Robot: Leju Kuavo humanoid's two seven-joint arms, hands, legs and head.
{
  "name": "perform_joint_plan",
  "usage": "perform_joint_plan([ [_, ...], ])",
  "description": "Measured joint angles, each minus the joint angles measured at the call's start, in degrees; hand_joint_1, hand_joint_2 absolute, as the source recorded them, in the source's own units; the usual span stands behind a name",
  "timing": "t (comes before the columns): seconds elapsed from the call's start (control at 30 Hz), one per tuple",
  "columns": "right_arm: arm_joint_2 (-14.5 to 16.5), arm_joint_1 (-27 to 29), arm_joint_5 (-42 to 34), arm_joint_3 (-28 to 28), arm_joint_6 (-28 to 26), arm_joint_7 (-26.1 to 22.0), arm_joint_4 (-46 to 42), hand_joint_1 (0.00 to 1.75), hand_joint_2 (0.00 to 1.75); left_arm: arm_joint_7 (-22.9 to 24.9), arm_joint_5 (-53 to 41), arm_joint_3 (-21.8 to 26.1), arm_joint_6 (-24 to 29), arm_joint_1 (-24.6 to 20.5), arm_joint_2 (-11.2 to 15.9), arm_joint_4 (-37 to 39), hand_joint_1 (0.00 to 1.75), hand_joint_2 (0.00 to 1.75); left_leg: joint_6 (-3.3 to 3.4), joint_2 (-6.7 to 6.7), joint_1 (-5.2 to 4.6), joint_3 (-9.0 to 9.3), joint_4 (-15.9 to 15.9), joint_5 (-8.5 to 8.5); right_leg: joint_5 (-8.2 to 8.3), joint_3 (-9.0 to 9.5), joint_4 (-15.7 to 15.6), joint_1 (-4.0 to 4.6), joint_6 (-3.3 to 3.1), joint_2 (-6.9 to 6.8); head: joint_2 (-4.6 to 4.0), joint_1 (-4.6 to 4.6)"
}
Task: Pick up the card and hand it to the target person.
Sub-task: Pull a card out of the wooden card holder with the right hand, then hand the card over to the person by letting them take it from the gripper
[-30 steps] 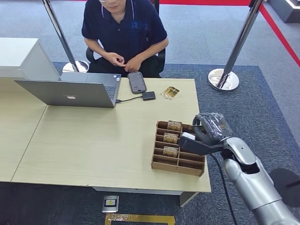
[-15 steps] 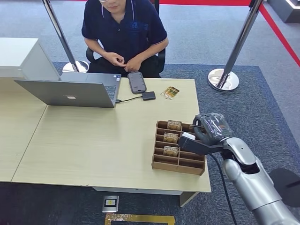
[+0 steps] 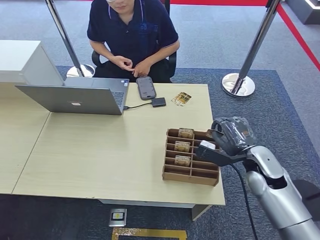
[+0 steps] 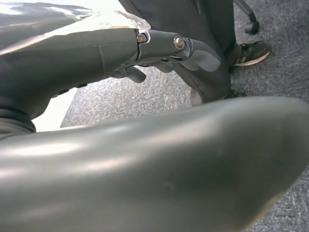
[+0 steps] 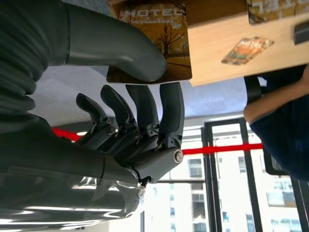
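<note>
In the right wrist view, my right hand (image 5: 127,121) pinches a brown hotel card (image 5: 176,29) between the thumb and the fingers. In the head view that hand (image 3: 232,136) hovers at the right end of the brown slotted card tray (image 3: 190,175), close above the table's right edge. Three more cards (image 3: 182,146) stand in the tray's left slots. The target person (image 3: 132,35) sits behind the far side of the table with both hands held together. My left hand (image 4: 164,46) hangs low over the carpet with nothing in it.
A few loose cards lie on the table near the person, beside a phone (image 3: 146,87) and a small black adapter (image 3: 159,102). An open laptop (image 3: 75,97) stands at the far left. A stanchion base (image 3: 238,84) sits beyond the table's right end.
My right hand has drawn back to the right, away from the tray's slots, with the card in it. The person and the table items have not moved.
</note>
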Motion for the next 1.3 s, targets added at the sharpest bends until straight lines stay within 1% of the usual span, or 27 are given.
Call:
perform_joint_plan([
  [0.13,-0.84,1.08,1.87,-0.28,0.31,-0.52,-4.17,1.53,1.75,0.00,0.14,0.00,0.11,0.00,-0.01,0.00,0.00,0.00,0.00,0.00,0.00,0.01,0.00,0.00,0.00,-0.01,0.00,0.00,0.00,0.00,0.00,-0.01],
  [0.33,-1.13,1.64,3.78,0.22,0.38,-0.83,-8.23,1.50,1.75,-0.02,0.03,0.00,0.16,-0.01,-0.02,0.00,0.00,0.00,0.00,0.01,0.00,0.00,-0.01,0.00,0.00,0.00,0.01,0.00,0.00,0.00,0.00,-0.01],
  [0.43,-0.60,1.22,4.93,0.80,0.25,-0.62,-9.48,1.51,1.75,-0.01,-0.06,0.00,0.16,-0.03,-0.03,0.00,0.00,0.00,0.00,0.00,0.00,-0.02,-0.01,0.00,0.00,0.01,0.02,0.00,0.00,0.00,0.00,0.00],
  [0.5,0.48,0.13,6.02,1.42,0.26,-0.04,-9.46,1.52,1.75,0.09,-0.19,0.01,0.18,-0.08,-0.05,0.00,0.00,0.00,0.00,0.01,0.00,-0.02,-0.01,0.00,0.00,0.01,0.03,0.01,0.00,0.00,0.00,0.00],
  [0.6,3.30,-2.99,7.34,2.95,0.10,0.82,-7.28,1.56,1.75,0.24,-0.54,-0.02,0.23,-0.16,-0.11,0.00,0.00,0.00,-0.02,0.04,0.01,-0.01,-0.02,0.01,0.00,0.00,0.05,0.01,0.00,0.00,0.00,0.00],
  [0.67,5.78,-5.56,7.81,4.15,-0.34,1.37,-4.31,1.58,1.75,0.27,-0.70,-0.04,0.29,-0.19,-0.16,0.00,0.00,0.00,-0.05,0.04,0.02,0.00,-0.02,0.04,0.00,0.00,0.08,0.02,0.00,0.00,0.00,0.01],
  [0.77,9.92,-9.87,7.94,6.03,-1.36,2.39,1.41,1.55,1.75,0.39,-0.74,-0.04,0.43,-0.26,-0.21,0.00,0.00,0.00,-0.08,0.03,0.02,0.00,-0.02,0.07,0.00,-0.02,0.12,0.02,-0.01,0.00,0.00,-0.01],
  [0.87,13.90,-13.90,8.34,7.55,-2.58,4.50,7.43,1.54,1.75,0.66,-0.88,-0.05,0.58,-0.29,-0.23,0.00,0.00,0.00,-0.09,0.03,0.02,0.00,-0.02,0.08,0.00,-0.04,0.17,0.02,-0.02,0.00,0.00,-0.01],
  [1.03,20.57,-19.51,9.63,8.79,-3.78,7.46,17.60,1.54,1.75,0.92,-1.54,-0.12,0.56,-0.33,-0.23,0.00,0.00,0.00,-0.09,0.02,0.02,-0.03,-0.01,0.09,-0.01,-0.08,0.18,0.02,-0.03,0.00,0.00,0.00],
  [1.17,24.57,-23.34,10.37,9.19,-4.44,9.09,25.20,1.56,1.75,0.97,-2.03,-0.19,0.49,-0.36,-0.23,0.00,0.00,0.00,-0.09,0.03,0.02,-0.05,-0.01,0.09,-0.01,-0.11,0.18,0.02,-0.04,0.00,0.00,-0.01],
  [1.3,27.36,-25.77,10.86,9.44,-4.80,9.86,30.73,1.56,1.75,1.01,-2.09,-0.20,0.49,-0.36,-0.24,0.00,0.00,0.00,-0.09,0.03,0.02,-0.06,-0.01,0.08,-0.01,-0.11,0.18,0.02,-0.03,0.00,0.00,-0.01],
])
